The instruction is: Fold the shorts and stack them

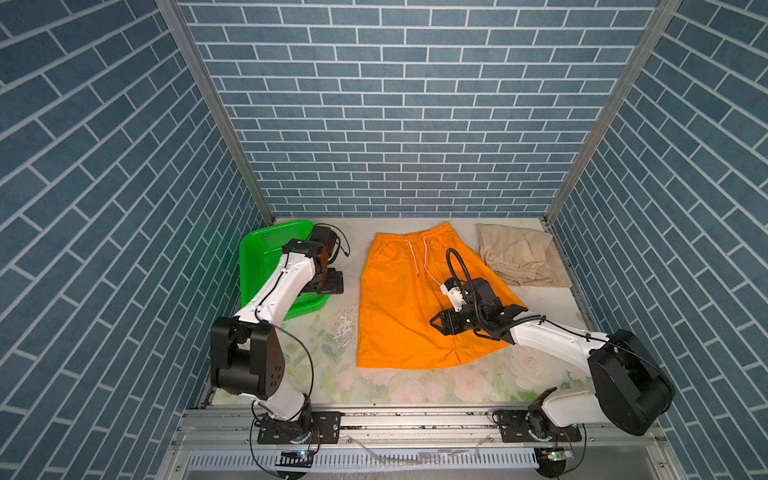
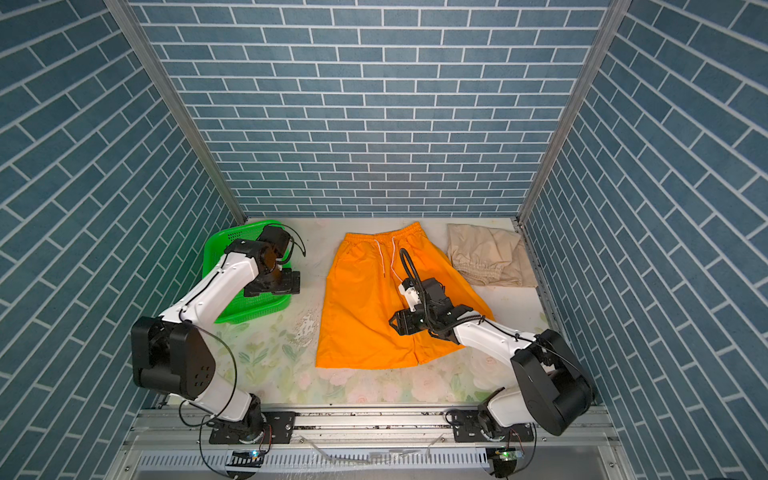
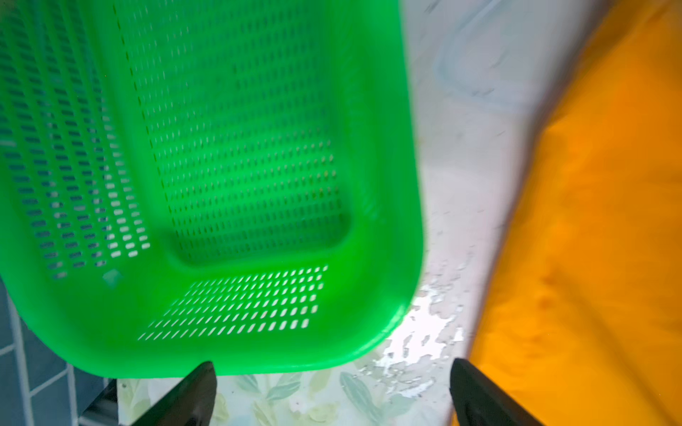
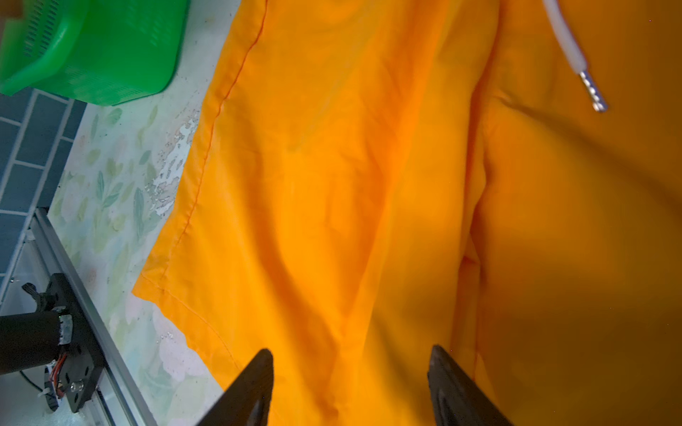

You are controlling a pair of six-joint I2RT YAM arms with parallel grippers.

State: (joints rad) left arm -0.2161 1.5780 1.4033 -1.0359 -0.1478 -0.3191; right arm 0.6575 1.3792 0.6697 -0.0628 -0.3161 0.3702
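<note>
Jaws of the left gripper [image 3: 332,369] stand at full spread with nothing between them. I find it at the rim of the green basket [image 1: 266,245], on the side facing the orange shorts [image 1: 399,299]. The left wrist view shows one fingertip by the basket's corner and the other by the cloth's side edge, with bare table [image 1: 415,386] between. Contact with either I cannot confirm.

Across the table, the right gripper [image 4: 350,354] is partly open above the orange shorts, near the seam where the two legs meet. No cloth is pinched between its fingers [image 4: 254,387]; whether the tips touch the fabric I cannot tell.

I note the orange shorts spread flat at mid-table, waistband toward the back wall [image 1: 395,124], white drawstring [image 1: 415,257] loose on the front, hems toward the front rail [image 1: 415,419]. At the back right corner the beige shorts [image 1: 519,253] lie folded, close beside the orange leg; touching or not, I cannot tell.

Open room: a strip of bare table between basket and orange cloth, and a broad band between the hems and the front rail. At the right edge the beige cloth leaves almost no margin
</note>
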